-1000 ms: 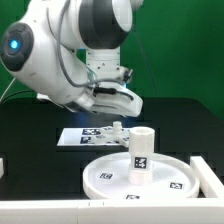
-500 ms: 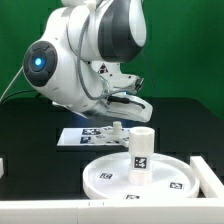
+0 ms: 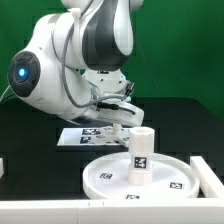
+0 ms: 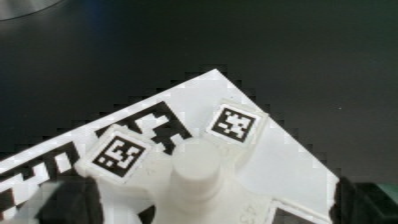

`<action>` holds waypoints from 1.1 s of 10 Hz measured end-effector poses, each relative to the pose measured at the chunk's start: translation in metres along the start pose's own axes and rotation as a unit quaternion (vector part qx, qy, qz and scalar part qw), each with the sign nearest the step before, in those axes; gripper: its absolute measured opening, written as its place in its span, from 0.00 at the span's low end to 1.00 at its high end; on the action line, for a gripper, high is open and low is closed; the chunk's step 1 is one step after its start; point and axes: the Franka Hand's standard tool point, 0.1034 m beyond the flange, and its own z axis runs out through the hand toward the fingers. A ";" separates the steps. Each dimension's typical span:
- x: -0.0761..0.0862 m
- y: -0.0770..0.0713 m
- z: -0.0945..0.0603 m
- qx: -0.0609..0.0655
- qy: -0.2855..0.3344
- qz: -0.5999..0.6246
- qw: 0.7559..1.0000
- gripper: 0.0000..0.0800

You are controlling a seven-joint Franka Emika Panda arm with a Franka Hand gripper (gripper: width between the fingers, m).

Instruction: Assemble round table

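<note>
The large rimmed round disc [image 3: 110,178] lies at the front of the table, and the short cylindrical post [image 3: 142,150] stands upright on it. The cross-shaped foot [image 3: 118,129] rests on the marker board [image 3: 80,136] behind the disc. My gripper [image 3: 117,119] is right above the foot. In the wrist view the foot [image 4: 201,175] sits between my dark fingers [image 4: 71,203], which stand apart on either side of it. My gripper [image 4: 217,208] is open and has not closed on the foot.
A plain white block [image 3: 209,176] lies at the exterior view's right, beside the disc. A white rail [image 3: 40,208] runs along the front edge. The marker board's tags [image 4: 235,123] show in the wrist view, over the black table.
The arm has swung and turned its wrist, and the gripper has come down from above the marker board to just over the cross-shaped foot. The disc and post have not moved.
</note>
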 end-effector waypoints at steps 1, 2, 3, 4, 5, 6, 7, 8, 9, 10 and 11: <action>0.000 0.000 0.000 0.000 0.000 0.000 1.000 0.81; 0.000 0.000 0.000 0.000 0.000 0.000 1.000 0.81; 0.001 0.001 0.001 0.000 -0.001 0.001 1.000 0.81; 0.003 0.005 0.007 0.003 -0.013 0.008 1.000 0.81; 0.005 0.007 0.013 0.011 -0.026 0.015 0.999 0.81; 0.007 0.010 0.016 0.010 -0.029 0.019 0.999 0.81; 0.007 0.007 0.017 -0.008 -0.021 0.012 1.000 0.81; 0.007 0.004 0.018 -0.007 -0.021 0.010 1.000 0.81; 0.008 0.006 0.018 -0.006 -0.022 0.011 1.000 0.81; 0.008 0.006 0.019 -0.006 -0.022 0.012 1.000 0.81; 0.011 0.008 0.026 -0.006 -0.024 0.017 1.000 0.81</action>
